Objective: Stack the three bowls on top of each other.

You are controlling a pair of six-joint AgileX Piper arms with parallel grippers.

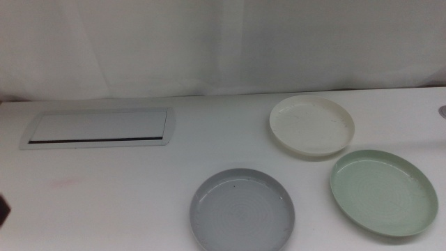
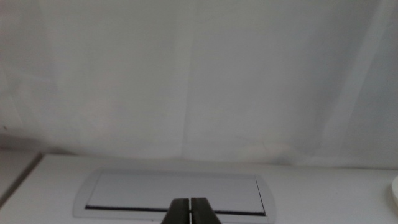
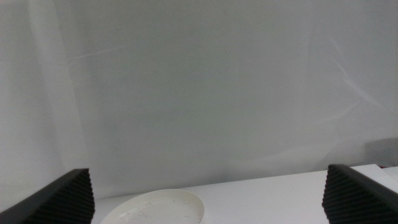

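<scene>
Three shallow bowls lie apart on the white table in the middle view. The cream-white bowl is at the back right, the pale green bowl at the front right, the grey bowl at the front centre. None touches another. My left gripper is shut and empty, high over the table's left side, facing the white panel. My right gripper is open wide and empty; the cream-white bowl shows between its jaws, further off. The grey and green bowls are out of both wrist views.
A flat white rectangular panel with a dark slot lies at the back left; it also shows in the left wrist view. A white curtain closes off the back of the table. A small dark thing sits at the left edge.
</scene>
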